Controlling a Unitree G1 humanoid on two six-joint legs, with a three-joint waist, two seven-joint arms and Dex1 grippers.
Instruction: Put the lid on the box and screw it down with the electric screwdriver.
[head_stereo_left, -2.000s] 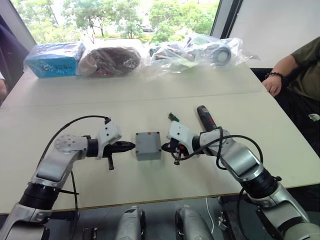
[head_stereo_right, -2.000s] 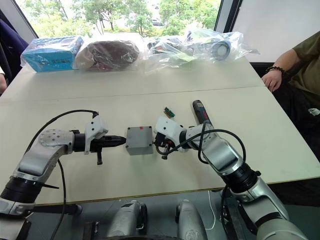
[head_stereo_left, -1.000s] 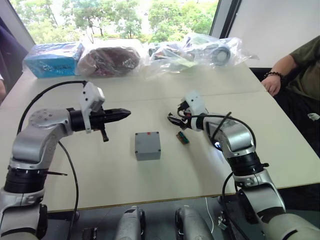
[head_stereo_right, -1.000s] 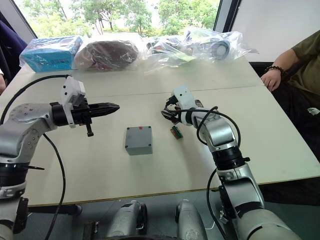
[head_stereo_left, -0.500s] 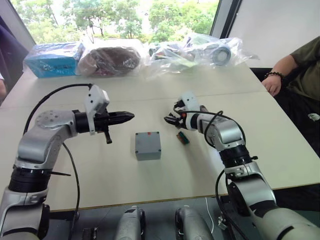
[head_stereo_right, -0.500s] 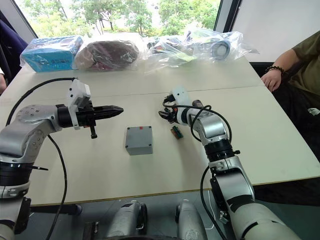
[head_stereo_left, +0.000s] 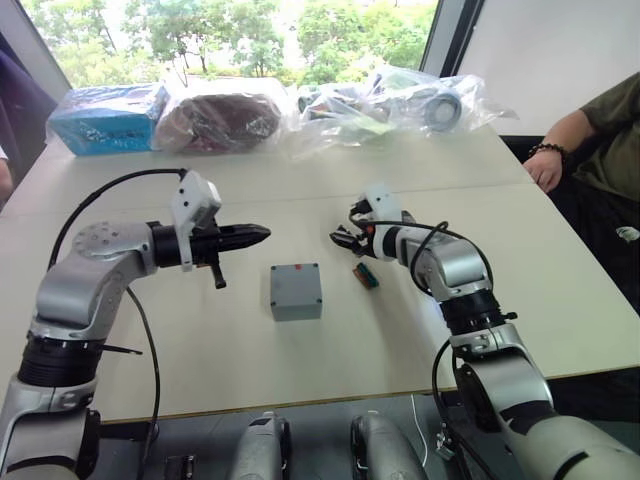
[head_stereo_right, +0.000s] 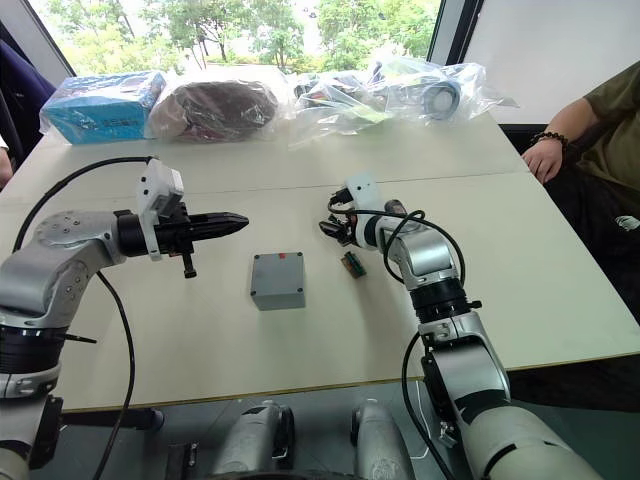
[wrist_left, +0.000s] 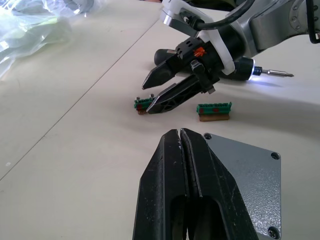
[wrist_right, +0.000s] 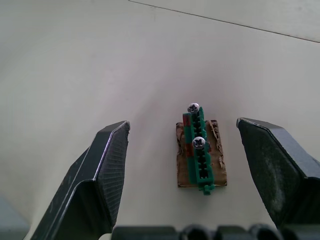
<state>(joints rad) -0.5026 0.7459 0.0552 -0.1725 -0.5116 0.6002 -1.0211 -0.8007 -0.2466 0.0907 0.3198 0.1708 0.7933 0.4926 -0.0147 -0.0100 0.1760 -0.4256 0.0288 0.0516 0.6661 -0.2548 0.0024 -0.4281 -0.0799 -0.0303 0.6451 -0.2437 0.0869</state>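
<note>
Right wrist view: right gripper (wrist_right: 200, 150) spread wide around a green screw strip (wrist_right: 199, 150) on bare bench (wrist_right: 75, 60); left wrist view: left gripper (wrist_left: 181, 145) pressed together beside the lid (head_stereo_left: 295, 288).

No legible text or labels.

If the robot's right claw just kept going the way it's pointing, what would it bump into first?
Most likely the small green screw holder on its brown card, lying on the table between the open fingers of the right gripper. It sits straight ahead, though how far is hard to judge.
</note>
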